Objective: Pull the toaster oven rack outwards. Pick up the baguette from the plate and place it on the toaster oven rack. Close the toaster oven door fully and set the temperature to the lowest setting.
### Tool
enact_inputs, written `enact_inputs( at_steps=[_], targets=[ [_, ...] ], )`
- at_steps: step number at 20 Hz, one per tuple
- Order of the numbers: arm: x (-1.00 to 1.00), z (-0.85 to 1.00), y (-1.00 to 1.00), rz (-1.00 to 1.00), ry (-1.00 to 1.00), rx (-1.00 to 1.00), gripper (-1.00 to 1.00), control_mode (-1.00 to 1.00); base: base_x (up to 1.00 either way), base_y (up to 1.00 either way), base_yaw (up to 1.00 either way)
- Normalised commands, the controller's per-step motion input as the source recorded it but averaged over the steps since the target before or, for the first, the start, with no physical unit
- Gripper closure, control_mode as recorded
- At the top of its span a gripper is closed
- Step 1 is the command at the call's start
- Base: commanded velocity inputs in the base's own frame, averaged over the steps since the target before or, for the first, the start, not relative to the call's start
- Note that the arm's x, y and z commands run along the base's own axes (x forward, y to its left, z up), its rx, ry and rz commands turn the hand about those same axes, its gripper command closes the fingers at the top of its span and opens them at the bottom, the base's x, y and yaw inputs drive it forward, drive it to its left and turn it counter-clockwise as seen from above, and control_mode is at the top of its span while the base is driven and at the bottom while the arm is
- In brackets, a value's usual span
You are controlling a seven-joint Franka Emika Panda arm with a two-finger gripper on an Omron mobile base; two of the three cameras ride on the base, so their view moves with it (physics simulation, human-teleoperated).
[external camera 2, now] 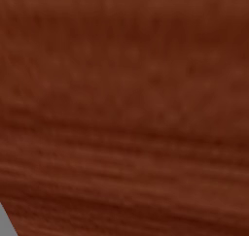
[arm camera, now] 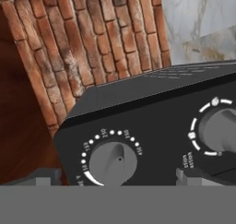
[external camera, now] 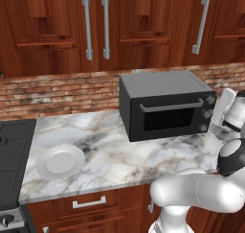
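The left base view looks forward and down from behind the arm, taking in the whole marble counter (external camera: 119, 155) and the dark grey box-shaped toaster oven (external camera: 165, 105). The right base view faces a reddish-brown wooden surface (external camera 2: 124, 109) at very close range. The hand view sits rolled, close against the oven's knob panel: one grey round knob (arm camera: 113, 163) lies between the dark finger tips (arm camera: 189, 176), the brick wall (arm camera: 83, 43) beyond. The left base and hand views share the oven.
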Motion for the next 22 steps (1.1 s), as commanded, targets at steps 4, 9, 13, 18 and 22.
enact_inputs(
  at_steps=[4,9,13,18,22],
  targets=[
    [0.08,0.00,0.00,-0.10,0.00,0.00,-1.00,-1.00,0.00,0.00,0.00],
    [0.02,0.00,0.00,-0.16,0.00,0.00,-1.00,-1.00,0.00,0.00,0.00],
    [0.00,0.00,0.12,-0.11,0.00,0.00,-1.00,-1.00,0.00,0.00,0.00],
    [0.00,0.00,0.02,-0.02,-0.02,0.01,-1.00,-1.00,0.00,0.00,0.00],
    [0.00,0.00,0.00,0.00,0.00,0.01,-1.00,-1.00,0.00,0.00,0.00]
  ],
)
